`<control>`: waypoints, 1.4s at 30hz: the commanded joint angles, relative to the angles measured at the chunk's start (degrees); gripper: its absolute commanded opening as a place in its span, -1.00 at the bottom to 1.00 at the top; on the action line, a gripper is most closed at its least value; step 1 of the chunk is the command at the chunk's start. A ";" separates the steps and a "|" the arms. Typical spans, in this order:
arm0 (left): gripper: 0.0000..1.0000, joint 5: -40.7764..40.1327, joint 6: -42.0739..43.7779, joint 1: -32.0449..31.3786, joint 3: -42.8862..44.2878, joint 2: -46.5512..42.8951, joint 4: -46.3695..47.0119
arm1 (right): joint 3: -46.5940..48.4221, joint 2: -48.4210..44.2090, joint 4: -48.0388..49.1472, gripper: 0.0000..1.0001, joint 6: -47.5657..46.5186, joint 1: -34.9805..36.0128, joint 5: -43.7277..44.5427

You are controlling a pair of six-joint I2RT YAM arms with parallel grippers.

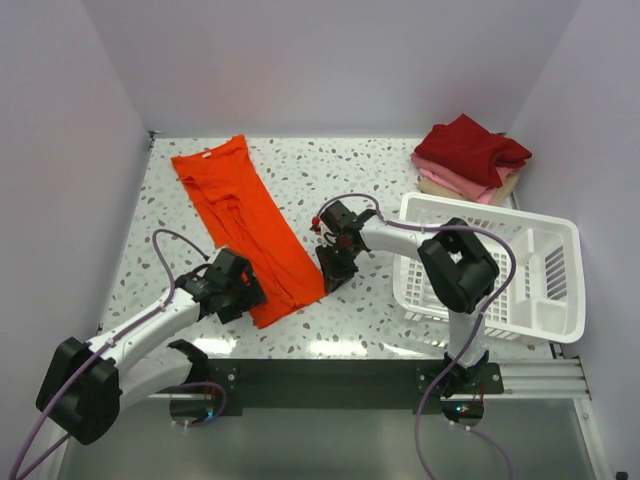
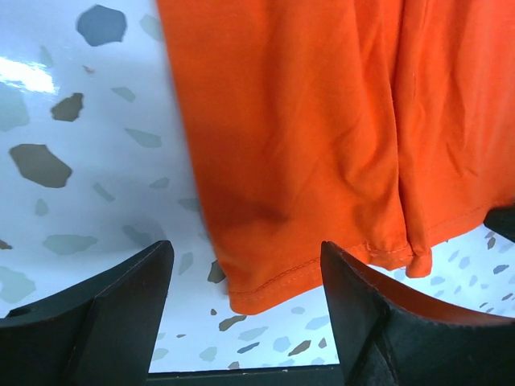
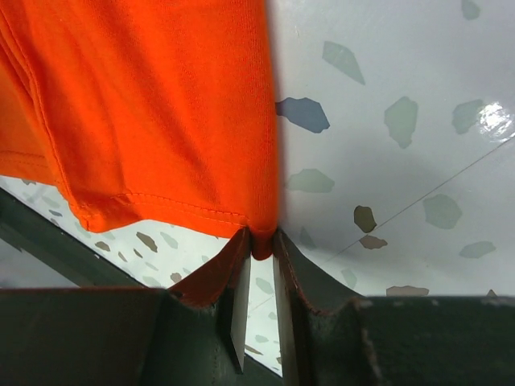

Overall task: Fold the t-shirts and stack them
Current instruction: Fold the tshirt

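We judged the step in hand to be raising the near hem of the long, bright orange-red cloth t-shirt (image 1: pixel 245 225) to fold it toward the collar. To do it well, both hem corners needed a firm pinch before any lift, then an even rise to keep the hem level. The right gripper (image 3: pixel 259 241) was nearly closed around the right corner. The left gripper (image 2: pixel 245 251) stood apart, straddling the left corner. Both arms reached low over the speckled white bench (image 1: pixel 350 170), wrists angled inward toward the shirt, which lay diagonally left of centre.
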 commanded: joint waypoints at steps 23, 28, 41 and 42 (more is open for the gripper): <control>0.08 2.93 -7.09 -7.26 -3.35 2.60 -0.92 | 2.57 2.95 0.75 -0.61 2.71 1.13 1.53; -0.27 3.28 -7.36 -7.79 -3.88 4.01 -0.66 | 3.01 2.95 0.75 -0.61 2.80 1.57 1.53; -1.00 2.40 -5.69 -7.79 -1.34 2.69 -3.91 | 4.51 0.85 -4.08 -1.00 1.39 1.92 2.85; -1.00 2.49 -5.60 -7.88 -1.07 1.65 -5.22 | 4.51 0.41 -5.22 -1.00 1.21 1.92 3.02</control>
